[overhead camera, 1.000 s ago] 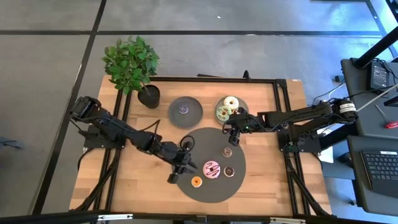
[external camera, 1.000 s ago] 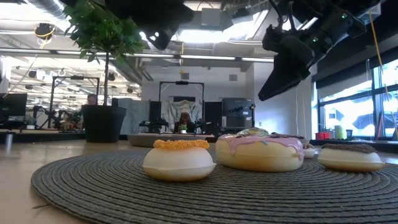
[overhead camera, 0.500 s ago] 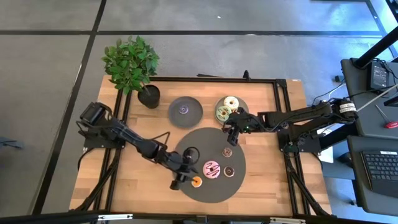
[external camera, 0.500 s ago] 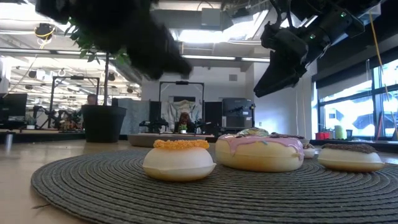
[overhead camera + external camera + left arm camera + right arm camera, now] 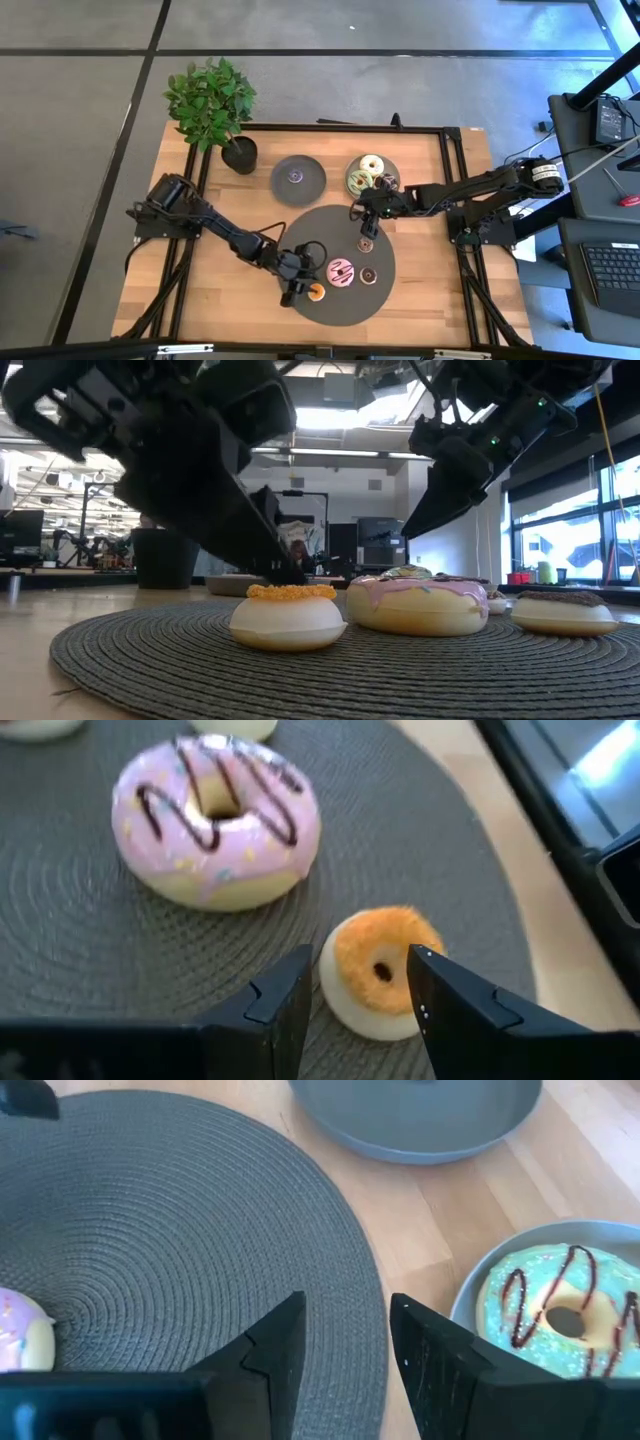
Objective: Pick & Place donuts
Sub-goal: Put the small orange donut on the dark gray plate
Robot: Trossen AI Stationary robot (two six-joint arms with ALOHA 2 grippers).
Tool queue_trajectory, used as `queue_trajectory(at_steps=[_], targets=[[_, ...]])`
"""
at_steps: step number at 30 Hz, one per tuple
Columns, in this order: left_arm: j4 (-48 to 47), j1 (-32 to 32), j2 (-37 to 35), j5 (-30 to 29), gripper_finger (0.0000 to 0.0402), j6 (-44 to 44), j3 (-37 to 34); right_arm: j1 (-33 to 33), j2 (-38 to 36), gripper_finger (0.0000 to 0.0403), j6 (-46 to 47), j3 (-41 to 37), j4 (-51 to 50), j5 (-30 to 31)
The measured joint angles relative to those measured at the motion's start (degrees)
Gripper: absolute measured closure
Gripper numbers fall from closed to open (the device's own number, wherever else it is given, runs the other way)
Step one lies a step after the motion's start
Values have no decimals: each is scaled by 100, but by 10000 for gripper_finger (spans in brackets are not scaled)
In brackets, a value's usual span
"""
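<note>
1. Your left gripper (image 5: 355, 995) hangs low over the large dark round woven mat (image 5: 330, 300), its two dark fingers (image 5: 275, 1000) spread on either side of the small orange-iced ring donut (image 5: 383, 965); you cannot tell whether either finger touches it.
2. That orange donut (image 5: 316, 292) sits on the mat near its front-left edge, just beside the larger pink-iced ring donut with chocolate zigzag lines (image 5: 215, 820), which lies on the same mat.
3. Two small brown-iced ring donuts (image 5: 366, 244) also rest on the mat, one near its centre and the other right of the pink donut.
4. Your right gripper (image 5: 345, 1345) hovers above the mat's back-right edge, fingers parted and holding nothing.
5. Near it, a small round grey plate (image 5: 390, 168) carries a green-iced ring donut with chocolate lines (image 5: 560, 1315) and a white-iced ring donut (image 5: 371, 163).
6. A second small round grey plate (image 5: 285, 185), left of the first, holds one small purple donut (image 5: 294, 177).
7. A green-leaved plant in a black pot (image 5: 215, 105) stands at the wooden table's (image 5: 210, 300) back-left corner.
</note>
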Motion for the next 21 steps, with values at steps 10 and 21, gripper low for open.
queue_trajectory(at_steps=[10,21], targets=[[90,0,286,-46,273,-89,7,0,1,253,-13,0,45,-12],[59,23,69,125,382,128,-8,0,1,253,-15,0,48,-12]])
